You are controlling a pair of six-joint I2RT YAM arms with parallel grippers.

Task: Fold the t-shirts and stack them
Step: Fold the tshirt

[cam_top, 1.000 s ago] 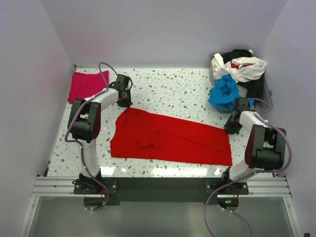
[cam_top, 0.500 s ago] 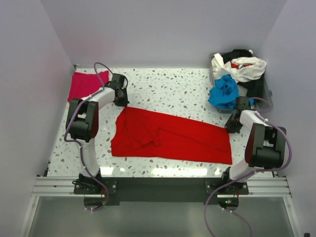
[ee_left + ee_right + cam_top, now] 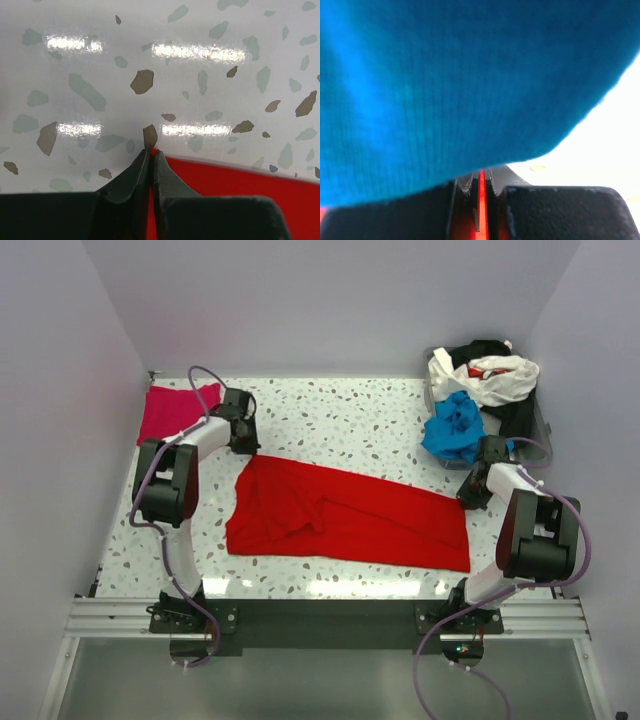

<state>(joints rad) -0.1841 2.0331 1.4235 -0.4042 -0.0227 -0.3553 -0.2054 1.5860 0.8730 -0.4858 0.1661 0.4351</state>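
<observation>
The large red t-shirt (image 3: 340, 515) lies folded lengthwise across the middle of the table. My left gripper (image 3: 245, 448) is shut on its far left corner; in the left wrist view the red cloth (image 3: 235, 190) shows pinched between the closed fingers (image 3: 127, 180). My right gripper (image 3: 470, 495) is shut on the shirt's far right corner, with a red strip (image 3: 481, 200) between its jaws. The blue t-shirt (image 3: 455, 428) hangs over the bin's edge and fills the right wrist view (image 3: 445, 85). The magenta-pink t-shirt (image 3: 172, 412) lies folded at the far left.
A bin (image 3: 541, 425) at the far right holds white (image 3: 490, 378) and black (image 3: 480, 348) shirts, with the blue one spilling out. Purple walls close in the speckled table (image 3: 340, 420) on three sides.
My left gripper has drawn the shirt's far left corner a little further left and away from me. The right gripper has hardly moved.
</observation>
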